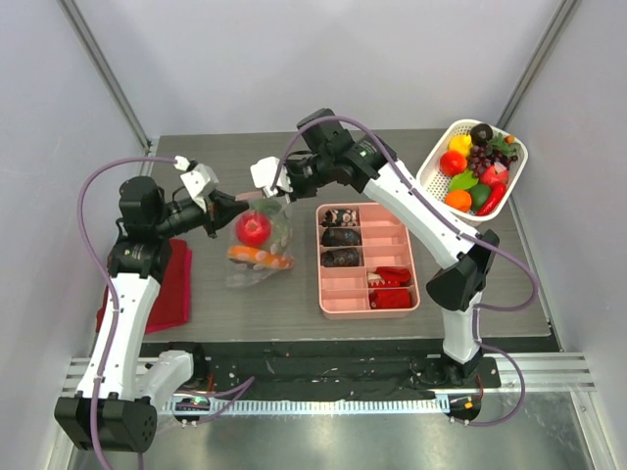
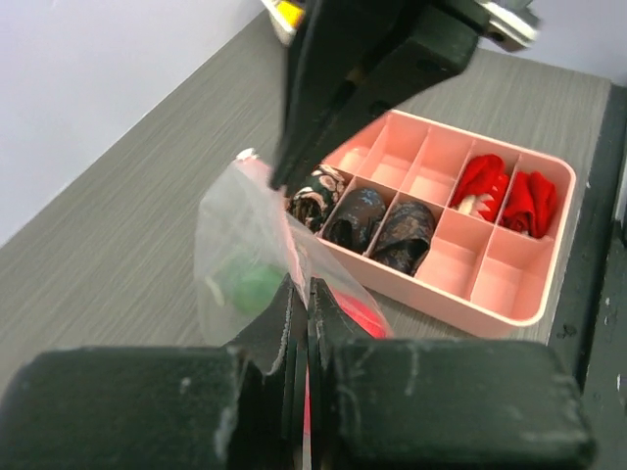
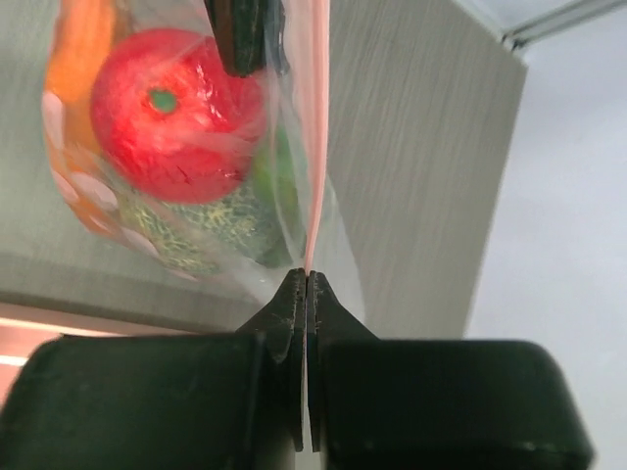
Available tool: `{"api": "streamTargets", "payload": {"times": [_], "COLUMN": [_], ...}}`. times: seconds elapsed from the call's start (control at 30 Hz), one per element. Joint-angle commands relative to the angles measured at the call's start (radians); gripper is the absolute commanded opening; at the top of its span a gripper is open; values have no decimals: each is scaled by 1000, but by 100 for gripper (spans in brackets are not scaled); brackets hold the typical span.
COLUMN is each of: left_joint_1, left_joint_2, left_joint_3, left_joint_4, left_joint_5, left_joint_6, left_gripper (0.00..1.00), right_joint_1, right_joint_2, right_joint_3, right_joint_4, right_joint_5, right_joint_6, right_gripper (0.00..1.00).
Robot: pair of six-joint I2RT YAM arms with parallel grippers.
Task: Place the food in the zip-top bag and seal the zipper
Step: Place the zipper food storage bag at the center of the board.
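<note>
The clear zip-top bag (image 1: pixel 260 245) hangs between both grippers above the table. It holds a red tomato (image 1: pixel 254 229), a long orange piece (image 1: pixel 257 257) and green leafy pieces (image 3: pixel 211 227). My left gripper (image 1: pixel 241 199) is shut on the bag's top edge at its left end, seen also in the left wrist view (image 2: pixel 302 294). My right gripper (image 1: pixel 282 186) is shut on the same pinkish zipper strip (image 3: pixel 318 117) at the right end, seen also in the right wrist view (image 3: pixel 305 282). The tomato (image 3: pixel 176 113) shows through the plastic. No slider tab shows.
A pink compartment tray (image 1: pixel 402 257) with dark lumps and red pieces lies right of the bag. A white basket (image 1: pixel 438 159) of more toy fruit stands at the back right. A red folded cloth (image 1: pixel 168 286) lies at the left.
</note>
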Motion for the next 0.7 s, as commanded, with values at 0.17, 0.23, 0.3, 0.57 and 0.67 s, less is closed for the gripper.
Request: {"api": "streamTargets", "payload": {"times": [0.17, 0.23, 0.3, 0.57, 0.67], "left_joint_1": [115, 123, 123, 123, 124], "left_joint_2": [113, 125, 119, 180, 211], "left_joint_3": [95, 95, 86, 140, 179], "left_joint_4": [187, 195, 216, 190, 166], "left_joint_5": [-206, -163, -156, -156, -229], "left_joint_6": [-455, -458, -463, -501, -553], "left_gripper": [3, 0, 0, 12, 40], "right_joint_1": [-76, -98, -113, -156, -167], "right_joint_2": [59, 69, 69, 96, 113], "right_joint_3": [166, 168, 157, 163, 154], "right_joint_4": [34, 45, 75, 147, 175], "right_joint_5": [-37, -47, -67, -198, -242], "right_joint_6": [581, 659, 720, 1091, 1264], "right_gripper": [1, 1, 1, 1, 1]}}
